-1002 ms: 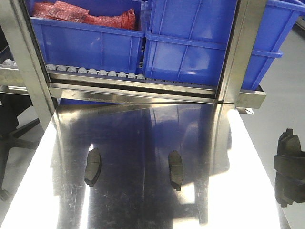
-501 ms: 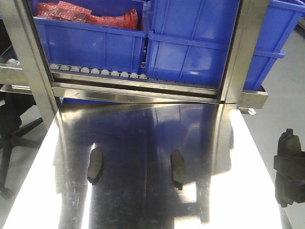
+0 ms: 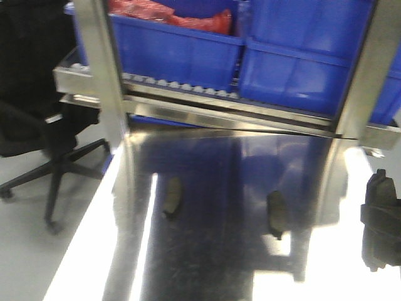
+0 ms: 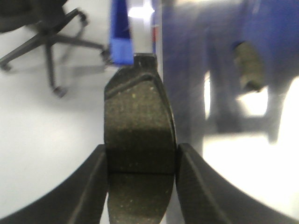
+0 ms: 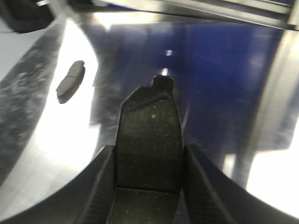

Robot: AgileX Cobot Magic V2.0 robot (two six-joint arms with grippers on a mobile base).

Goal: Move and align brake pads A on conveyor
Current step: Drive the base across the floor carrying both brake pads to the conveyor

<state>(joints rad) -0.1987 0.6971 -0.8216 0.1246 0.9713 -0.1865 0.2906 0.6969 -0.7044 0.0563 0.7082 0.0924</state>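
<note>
An office chair is seen on the floor at far left, beside the shiny steel table. In the left wrist view, the left claw is closed on a first brake pad, which is pinched across its short width at the middle groove and is framed against the table's left edge. Two more brake pads are seen lying flat and well apart on the table, a left pad and a right pad, nearer than the blue bins on a roller rack. At right, the right claw is clamped the same way on a fourth pad, above the table. The conveyor is shown in the front view. The pads are judged stiff, dense and rough-faced, so slipping is thought unlikely. A hold across the narrow sides at the groove is considered best.
</note>
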